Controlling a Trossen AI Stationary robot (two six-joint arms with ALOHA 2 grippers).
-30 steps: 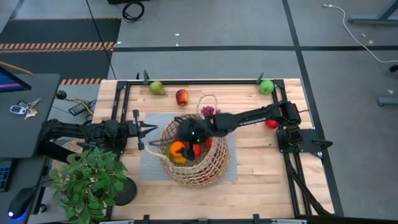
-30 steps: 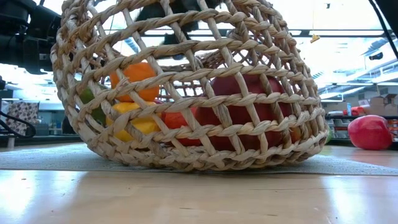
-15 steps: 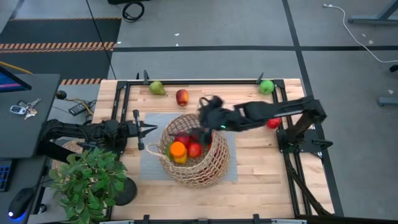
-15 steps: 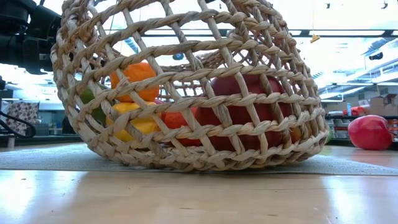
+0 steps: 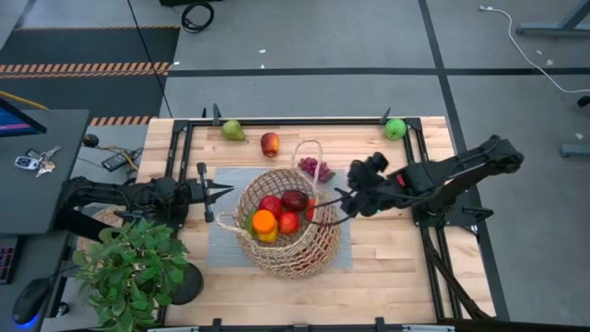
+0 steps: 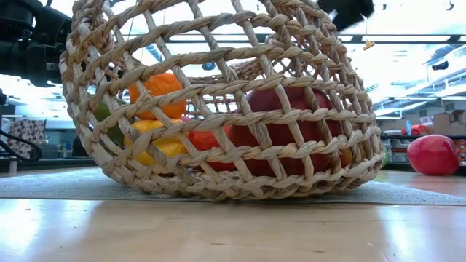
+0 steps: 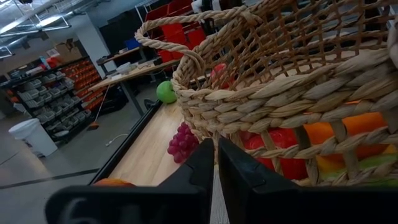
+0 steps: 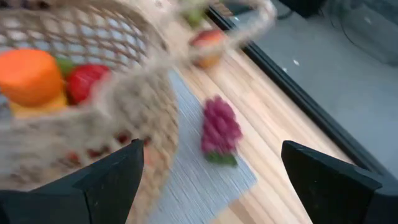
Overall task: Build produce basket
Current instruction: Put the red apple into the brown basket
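The tan wicker basket point(image 5: 290, 226) stands on a grey mat point(image 5: 221, 235) and holds an orange point(image 5: 265, 221), red pieces point(image 5: 289, 221) and a dark red piece point(image 5: 295, 199). Purple grapes point(image 5: 313, 168) lie on the mat behind it. A red-yellow apple point(image 5: 269, 144), a green pear point(image 5: 232, 130) and a green apple point(image 5: 395, 128) lie along the far edge. My right gripper point(image 5: 350, 201) hangs open above the table at the basket's right, tilted down toward it, with nothing between its fingers point(image 8: 93, 180). My left gripper point(image 5: 229, 192) is shut, level, at the basket's left wall. My left gripper's shut fingertips point(image 7: 214, 149) point level from the table's left at the upper part of the basket's left wall point(image 7: 249, 134). I cannot tell whether they touch the weave.
A potted green plant point(image 5: 129, 267) stands at the near left corner beside my left arm. A red piece point(image 6: 433, 154) lies on the wood right of the basket. Bare wood lies in front of the basket point(image 5: 387, 267) and at its right.
My right gripper has drawn up out of the basket and gone toward the table's right edge, passing over the far rim and turning as it went; its fingers stay apart. The basket and the fruit in it have kept their place.
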